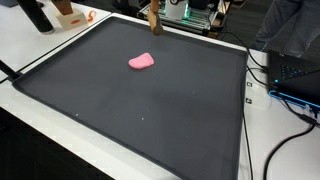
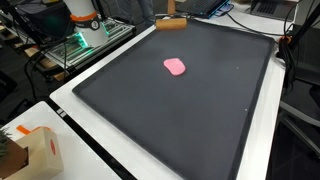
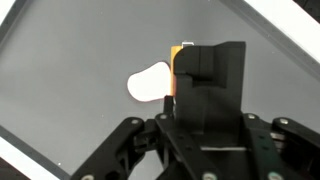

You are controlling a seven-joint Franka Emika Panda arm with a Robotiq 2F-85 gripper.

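The mat (image 1: 150,110) is showing a plain dark grey, nearly black, with a few tiny pale specks. On it a small piece (image 1: 142,61) is glowing soft pink, though it is looking almost white in the wrist view. The worktop (image 1: 40,45) around the mat is showing white. The gripper (image 3: 190,60) is appearing matt black, with an orange-brown block (image 2: 172,24) beside its finger. The robot base (image 2: 82,12) is showing white with an orange band, and a cardboard box (image 2: 30,150) is showing tan with orange marks.
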